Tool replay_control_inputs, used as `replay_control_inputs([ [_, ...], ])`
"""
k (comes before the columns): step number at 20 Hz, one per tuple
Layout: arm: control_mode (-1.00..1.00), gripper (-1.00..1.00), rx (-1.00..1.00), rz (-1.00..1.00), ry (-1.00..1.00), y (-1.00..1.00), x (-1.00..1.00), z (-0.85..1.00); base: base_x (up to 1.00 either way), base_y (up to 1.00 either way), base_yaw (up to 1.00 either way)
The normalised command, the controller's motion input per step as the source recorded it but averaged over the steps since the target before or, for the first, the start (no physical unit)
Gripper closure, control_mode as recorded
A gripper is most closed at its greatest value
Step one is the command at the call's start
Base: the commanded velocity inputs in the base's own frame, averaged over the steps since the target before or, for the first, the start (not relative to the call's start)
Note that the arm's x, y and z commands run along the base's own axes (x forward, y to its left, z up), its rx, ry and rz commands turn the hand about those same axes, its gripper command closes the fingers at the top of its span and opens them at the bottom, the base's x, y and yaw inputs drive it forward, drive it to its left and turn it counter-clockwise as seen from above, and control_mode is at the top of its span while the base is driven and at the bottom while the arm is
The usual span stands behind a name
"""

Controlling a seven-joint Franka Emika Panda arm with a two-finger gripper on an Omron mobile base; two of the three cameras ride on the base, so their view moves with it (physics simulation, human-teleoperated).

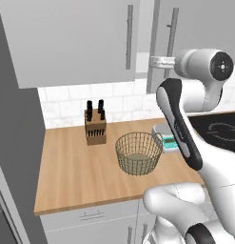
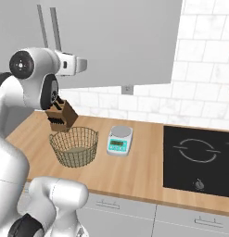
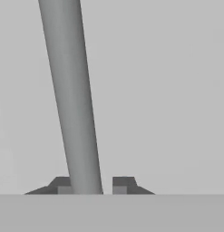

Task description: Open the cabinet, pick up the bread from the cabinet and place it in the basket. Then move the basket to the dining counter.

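The cabinet (image 1: 195, 28) hangs partly open above the wood worktop, and its long vertical bar handle (image 1: 172, 28) runs up its left side. My gripper (image 1: 169, 61) is at that handle. In the hand view the handle (image 3: 70, 90) passes between my two fingertips (image 3: 61, 185), and my gripper (image 3: 92, 183) is shut on it. The brassy wire-mesh basket (image 1: 138, 162) (image 2: 74, 157) stands on the worktop below with nothing in it. The bread is hidden. The dining counter is out of view.
A knife block (image 1: 95, 125) (image 2: 60, 115) stands left of the basket and a small kitchen scale (image 1: 165, 138) (image 2: 120, 140) to its right. A black cooktop (image 2: 199, 157) is inset further right. Another wall cabinet (image 1: 66, 38) hangs to the left.
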Motion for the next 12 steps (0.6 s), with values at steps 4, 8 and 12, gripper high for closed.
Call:
replay_control_inputs([
  [4, -1.0, 1.0, 0.0, 0.0, 0.0, -0.42, -0.87, 0.13, 0.0, 0.0, 0.0],
  [8, -1.0, 1.0, 0.0, 0.0, 0.01, -0.33, -0.89, 0.1, 0.0, 0.0, 0.0],
  [12, -1.0, 1.0, -0.01, 0.0, 0.05, -0.07, -0.99, 0.11, 0.0, 0.0, 0.0],
])
